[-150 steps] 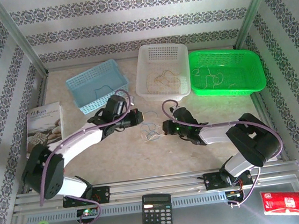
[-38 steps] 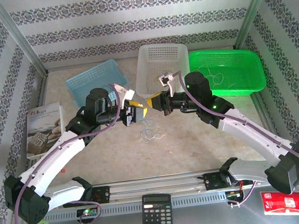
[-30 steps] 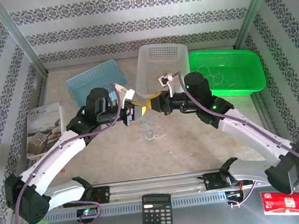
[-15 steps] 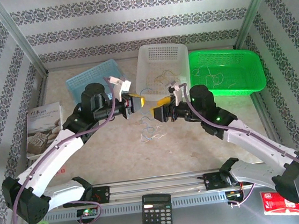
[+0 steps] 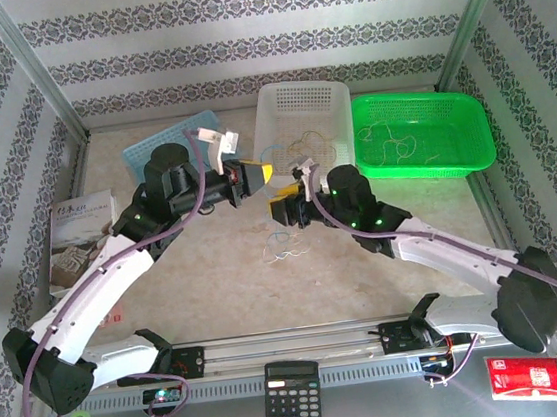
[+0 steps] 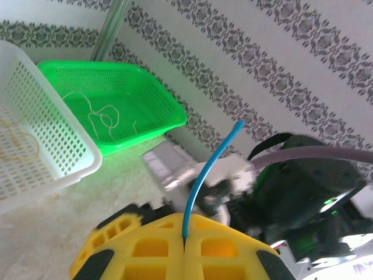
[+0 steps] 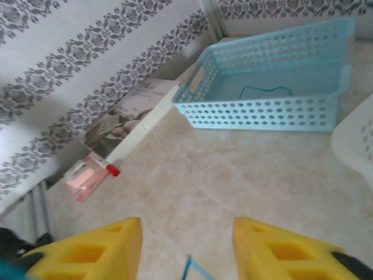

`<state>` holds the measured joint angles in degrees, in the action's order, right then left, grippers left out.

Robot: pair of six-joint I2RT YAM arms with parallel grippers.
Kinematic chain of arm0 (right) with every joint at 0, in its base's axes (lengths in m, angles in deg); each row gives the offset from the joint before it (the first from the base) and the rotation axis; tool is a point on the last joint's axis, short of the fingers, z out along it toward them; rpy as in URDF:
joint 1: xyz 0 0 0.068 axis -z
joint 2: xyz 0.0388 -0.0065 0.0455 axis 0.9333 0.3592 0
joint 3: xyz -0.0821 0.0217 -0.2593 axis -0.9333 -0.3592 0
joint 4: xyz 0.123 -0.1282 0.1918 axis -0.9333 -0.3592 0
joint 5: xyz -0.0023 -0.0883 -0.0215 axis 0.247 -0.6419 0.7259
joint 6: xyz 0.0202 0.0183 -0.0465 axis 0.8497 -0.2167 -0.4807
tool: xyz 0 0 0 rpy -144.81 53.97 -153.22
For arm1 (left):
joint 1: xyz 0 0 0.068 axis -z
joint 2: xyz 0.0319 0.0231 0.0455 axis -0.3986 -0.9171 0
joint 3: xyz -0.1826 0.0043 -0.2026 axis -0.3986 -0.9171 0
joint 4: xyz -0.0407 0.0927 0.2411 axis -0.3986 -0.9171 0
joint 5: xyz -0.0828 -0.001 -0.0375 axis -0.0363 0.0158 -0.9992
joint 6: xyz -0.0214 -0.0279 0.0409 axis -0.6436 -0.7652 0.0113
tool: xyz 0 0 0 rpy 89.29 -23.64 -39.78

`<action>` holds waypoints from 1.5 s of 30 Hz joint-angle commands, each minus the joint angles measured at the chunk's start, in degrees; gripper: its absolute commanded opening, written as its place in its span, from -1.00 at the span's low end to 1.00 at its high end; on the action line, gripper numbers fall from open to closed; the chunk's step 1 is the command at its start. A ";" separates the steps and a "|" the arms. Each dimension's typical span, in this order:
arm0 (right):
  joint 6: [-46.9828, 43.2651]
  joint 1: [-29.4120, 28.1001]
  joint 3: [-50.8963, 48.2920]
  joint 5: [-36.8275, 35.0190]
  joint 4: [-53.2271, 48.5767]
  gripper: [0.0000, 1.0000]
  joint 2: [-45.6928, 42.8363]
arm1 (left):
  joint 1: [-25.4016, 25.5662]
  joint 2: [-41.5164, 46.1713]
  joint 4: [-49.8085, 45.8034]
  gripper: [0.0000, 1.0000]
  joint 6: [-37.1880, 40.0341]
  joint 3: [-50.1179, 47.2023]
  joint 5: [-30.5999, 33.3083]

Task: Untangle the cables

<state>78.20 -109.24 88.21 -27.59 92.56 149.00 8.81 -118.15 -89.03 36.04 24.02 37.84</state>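
The left gripper [image 6: 184, 238] has its jaws shut tight on a blue cable [image 6: 204, 175], lower center. The right gripper [image 7: 186, 236] has its jaws apart. Loose cables [image 5: 283, 249] lie mid-frame on the tabletop [image 5: 216, 281].

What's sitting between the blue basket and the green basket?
The white basket, holding yellowish wires, sits between the blue basket and the green basket in the top view.

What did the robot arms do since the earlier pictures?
Both arms lifted off the table. The left fingers moved toward the white plastic basket, clamping a thin blue wire; the right fingers moved left, open. The loose wire tangle and black calculator stayed put.
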 commanded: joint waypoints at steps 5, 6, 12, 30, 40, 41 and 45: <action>3.71 -0.38 -3.71 -6.54 14.50 -0.71 6.26 | 0.44 0.79 6.65 -1.00 -7.65 6.54 1.42; 4.07 -0.36 -4.10 -7.00 15.46 -0.73 6.88 | 0.45 0.77 7.21 -1.00 -8.38 7.24 1.77; 6.01 -0.23 -6.76 -10.43 19.63 -0.79 10.18 | 0.42 0.68 10.53 -1.00 -12.99 11.59 3.40; 10.38 0.17 -9.30 -13.50 26.93 -0.05 19.91 | 0.40 -0.12 15.74 -1.00 -19.58 16.96 3.66; 12.62 0.43 -10.46 -14.02 30.48 -0.09 25.01 | 0.35 -0.17 12.39 -1.00 -16.95 21.00 5.03; 13.03 0.52 -10.75 -13.94 31.13 -0.09 25.46 | 0.31 -0.29 10.84 -1.00 -15.77 22.00 5.25; 13.63 0.55 -12.20 -13.59 31.90 -0.07 25.21 | -0.05 -1.10 5.32 -1.00 -10.15 25.85 6.94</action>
<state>90.40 -109.20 77.19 -40.51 121.06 174.31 8.76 -119.00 -80.35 20.68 46.66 43.39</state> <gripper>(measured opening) 0.460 0.042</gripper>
